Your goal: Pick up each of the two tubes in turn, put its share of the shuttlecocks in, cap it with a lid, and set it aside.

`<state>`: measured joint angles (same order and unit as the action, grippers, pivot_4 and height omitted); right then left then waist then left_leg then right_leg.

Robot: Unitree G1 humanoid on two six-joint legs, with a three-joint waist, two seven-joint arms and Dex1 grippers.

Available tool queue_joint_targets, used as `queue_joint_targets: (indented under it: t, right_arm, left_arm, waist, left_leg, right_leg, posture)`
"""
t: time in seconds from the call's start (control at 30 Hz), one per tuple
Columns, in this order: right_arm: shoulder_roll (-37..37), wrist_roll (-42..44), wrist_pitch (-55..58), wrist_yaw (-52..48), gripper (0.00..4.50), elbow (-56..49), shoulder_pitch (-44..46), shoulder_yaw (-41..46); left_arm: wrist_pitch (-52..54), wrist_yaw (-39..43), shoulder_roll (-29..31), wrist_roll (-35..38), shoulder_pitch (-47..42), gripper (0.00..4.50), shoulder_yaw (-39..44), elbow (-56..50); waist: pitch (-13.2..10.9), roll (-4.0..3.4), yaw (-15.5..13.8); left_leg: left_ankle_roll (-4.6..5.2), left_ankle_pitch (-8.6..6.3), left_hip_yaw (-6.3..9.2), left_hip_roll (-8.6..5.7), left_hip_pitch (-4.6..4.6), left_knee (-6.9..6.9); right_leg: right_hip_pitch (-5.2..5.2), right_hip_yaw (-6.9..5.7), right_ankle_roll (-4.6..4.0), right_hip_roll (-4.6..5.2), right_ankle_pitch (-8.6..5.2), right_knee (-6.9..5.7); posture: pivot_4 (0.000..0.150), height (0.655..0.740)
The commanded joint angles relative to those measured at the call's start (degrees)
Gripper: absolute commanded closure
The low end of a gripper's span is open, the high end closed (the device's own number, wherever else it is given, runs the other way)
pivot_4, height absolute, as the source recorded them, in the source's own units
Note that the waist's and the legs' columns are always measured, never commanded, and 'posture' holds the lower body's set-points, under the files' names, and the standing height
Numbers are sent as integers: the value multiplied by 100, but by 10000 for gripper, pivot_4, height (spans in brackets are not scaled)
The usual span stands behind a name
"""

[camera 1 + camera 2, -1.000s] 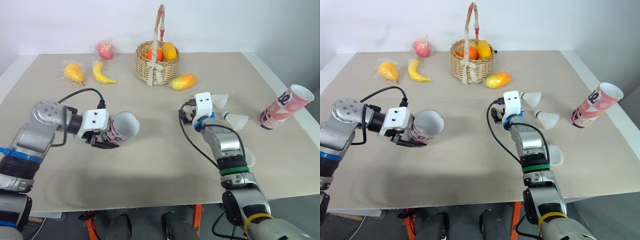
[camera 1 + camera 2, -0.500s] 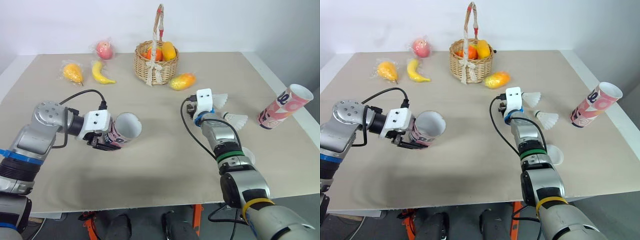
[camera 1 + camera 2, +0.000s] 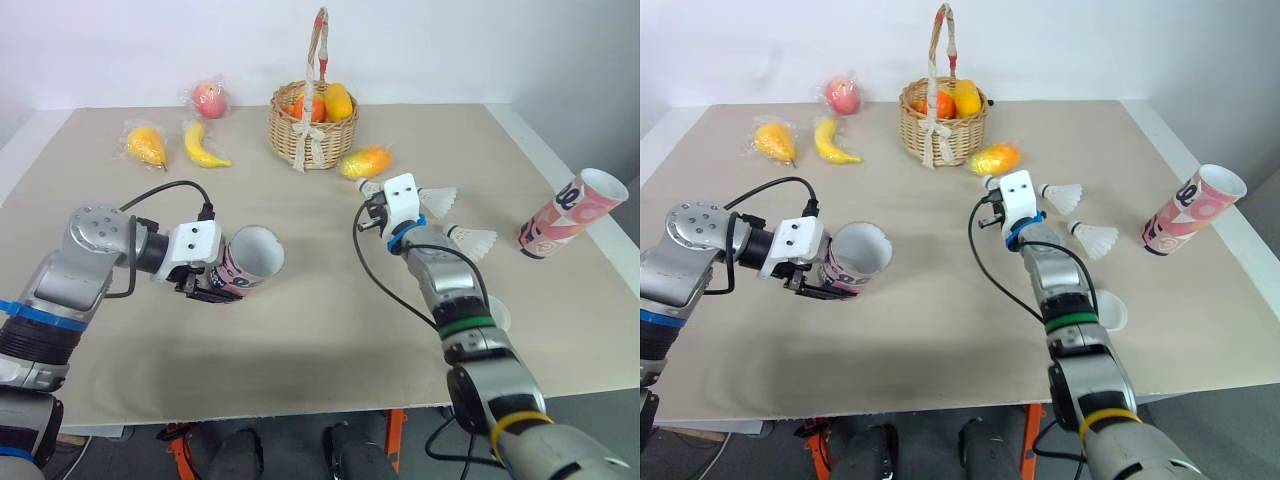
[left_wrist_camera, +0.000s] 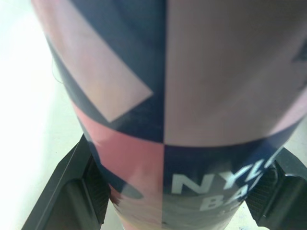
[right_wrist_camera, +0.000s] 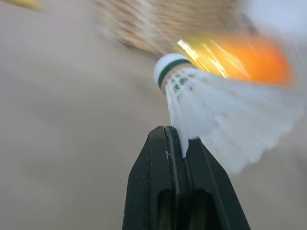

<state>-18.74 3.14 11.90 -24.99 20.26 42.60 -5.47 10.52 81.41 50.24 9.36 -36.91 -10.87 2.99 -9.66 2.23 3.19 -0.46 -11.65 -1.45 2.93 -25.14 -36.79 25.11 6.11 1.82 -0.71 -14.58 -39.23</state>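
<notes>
The pink-and-navy tube [image 3: 250,262], mouth open, sits clamped in the left gripper [image 3: 213,287] at nine o'clock on the table [image 3: 300,340], while at its two o'clock the right gripper [image 5: 175,139] pinches a shuttlecock [image 5: 211,115] by its feathers, near the basket [image 3: 305,135] at twelve.

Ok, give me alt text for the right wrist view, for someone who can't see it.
The right end effector pinches a white shuttlecock by its skirt, cork with green band pointing away. Behind lie an orange fruit, a wicker basket and the beige table.
</notes>
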Motion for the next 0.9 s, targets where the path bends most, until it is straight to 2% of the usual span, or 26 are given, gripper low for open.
queue_joint_targets:
  t: [0.03, 0.13, 0.27, 0.43, 0.57, 0.73, 0.77, 0.83, 0.87, 0.9]
  right_arm:
    - [-973, 549, -121, -1690, 44779, -2249, -514, -168]
    - [-1809, 1206, 234, -2792, 44779, -3422, -683, -75]
    - [-2219, 1310, 264, -3453, 44779, -3931, -362, -330]
    - [-2137, 671, -344, -3933, 44779, -3833, 211, -1073]
    - [-2018, 396, -701, -4132, 44779, -3624, 438, -1357]
    - [-1629, -233, -1054, -4120, 44779, -2956, 938, -1791]
    - [-1565, -326, -1100, -4111, 39894, -2830, 1015, -1843]
    - [-1488, -466, -1198, -4121, 35274, -2641, 1123, -1896]
    - [-1462, -458, -1188, -4155, 28948, -2603, 1159, -1891]
    - [-1451, -367, -1153, -4234, 25582, -2632, 1173, -1858]
  left_arm:
    - [12, 1, 43, 58, -31, 12927, 106, -120]
    - [16, 27, 39, 58, -34, 12927, 88, -84]
    - [-17, 70, 1, 47, -92, 12927, 48, 24]
    - [-63, 133, -98, 42, -210, 12927, -10, 179]
    - [-50, 170, -169, 18, -269, 12927, -26, 240]
    - [20, 202, -230, 29, -297, 12927, -32, 252]
    - [50, 207, -243, 43, -303, 12927, -29, 252]
    - [123, 223, -265, 83, -304, 12927, -20, 241]
    - [166, 230, -270, 97, -301, 12927, -19, 231]
    - [207, 245, -267, 103, -294, 12927, -25, 217]
  waist:
    - [-1, -2, -41]
    - [-9, -14, -74]
    - [-12, -19, -22]
    - [-14, -23, -38]
    - [-14, -22, -55]
    - [-14, -23, -57]
    - [-14, -23, -58]
    - [-14, -23, -58]
    - [-14, -23, -59]
    - [-14, -22, -60]
  left_leg:
    - [1, -1, 2, 0, -1, -4]
    - [4, -3, 11, -1, -4, -17]
    - [8, -5, 7, 23, 9, -58]
    - [51, 30, 0, 46, 12, -71]
    - [51, 47, -6, 48, 11, -75]
    - [50, 47, -15, 49, 7, -77]
    - [50, 47, -17, 51, 6, -75]
    - [50, 47, -16, 51, 6, -73]
    - [50, 47, -16, 51, 6, -71]
    - [50, 47, -16, 51, 5, -71]
  right_leg:
    - [-1, -2, 0, 0, 0, 0]
    - [-9, -13, 3, 2, -2, 1]
    - [-24, -17, 2, -17, 10, -1]
    - [-20, -18, 23, -38, 41, -4]
    - [-18, -15, 17, -38, 53, -4]
    - [-10, -10, 23, -36, 64, -5]
    - [-6, -10, 16, -37, 66, -6]
    - [-5, -11, 1, -37, 71, -7]
    - [-4, -12, -13, -37, 75, -8]
    - [-4, -12, -15, -37, 75, -8]
  posture:
    - [1500, 7400]
    - [1500, 7400]
    - [1500, 7400]
    - [1500, 7400]
    - [1500, 7400]
    - [1500, 7400]
    - [1500, 7400]
    - [1500, 7400]
    - [1500, 7400]
    - [1500, 7400]
